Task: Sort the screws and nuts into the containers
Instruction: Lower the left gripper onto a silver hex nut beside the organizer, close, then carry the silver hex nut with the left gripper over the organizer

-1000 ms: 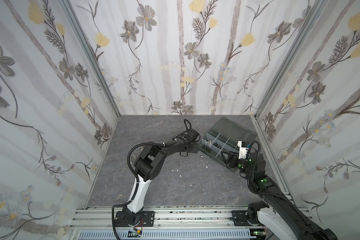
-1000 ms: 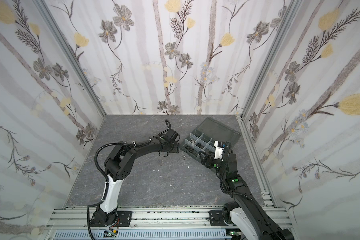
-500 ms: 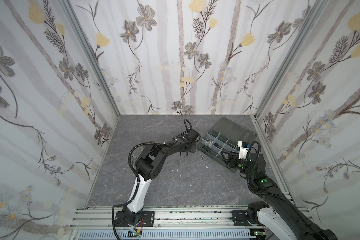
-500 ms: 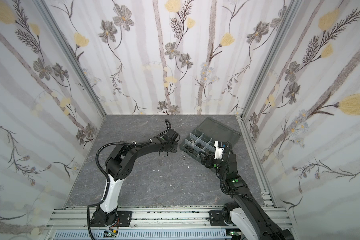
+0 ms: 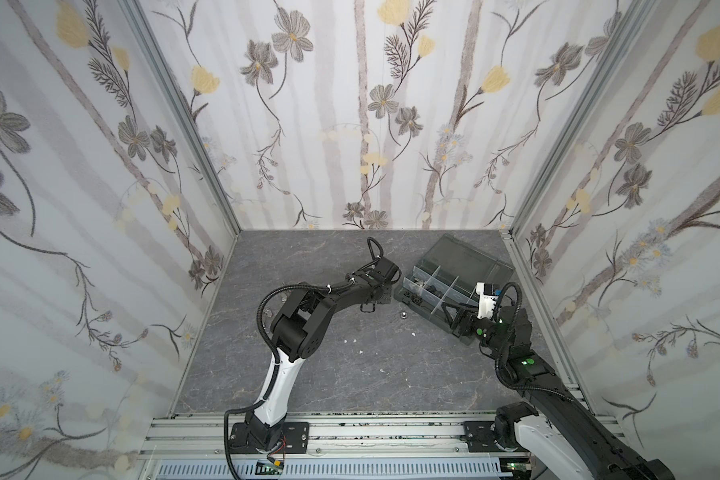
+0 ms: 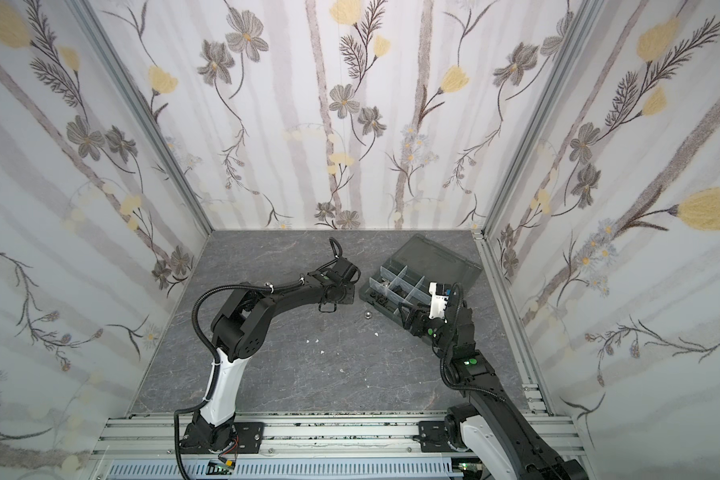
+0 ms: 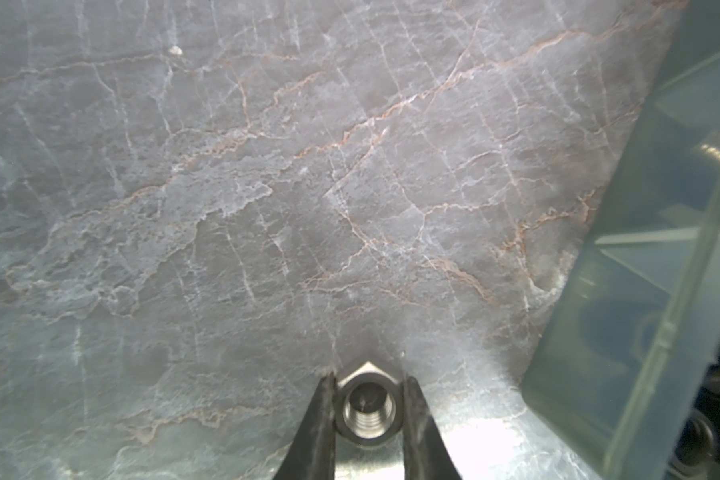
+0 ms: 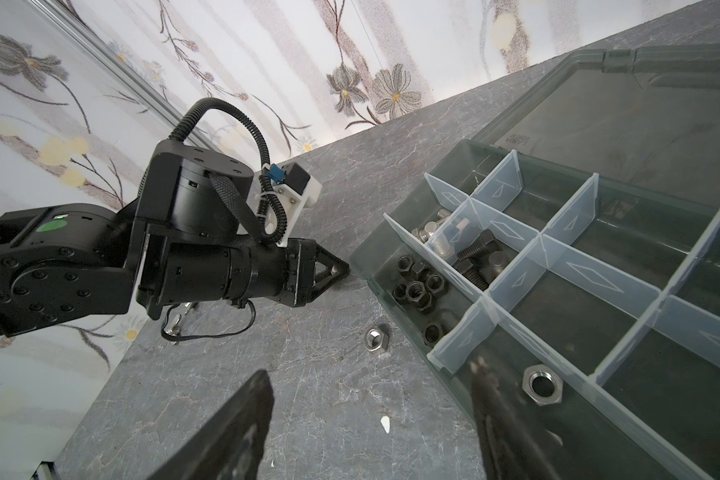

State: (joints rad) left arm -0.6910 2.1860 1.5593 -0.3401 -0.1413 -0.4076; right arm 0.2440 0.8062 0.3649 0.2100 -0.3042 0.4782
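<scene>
grey marbled table (image 5: 350, 374) carries the open divided box (image 5: 468, 262) at far right, black nuts (image 8: 416, 286) and bolts (image 8: 474, 249) in its corner compartments. right gripper (image 8: 370, 370) hangs wide open over the box's near edge. left gripper (image 8: 344, 270), beside the box corner, pinches a silver nut (image 7: 366, 409), a second nut (image 8: 376, 340) loose nearby.

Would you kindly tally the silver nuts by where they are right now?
Gripped nut, in left tool: 1
Loose nut: 1
Boxed nut: 1
Total: 3; glints under the left arm are too small to tell.
</scene>
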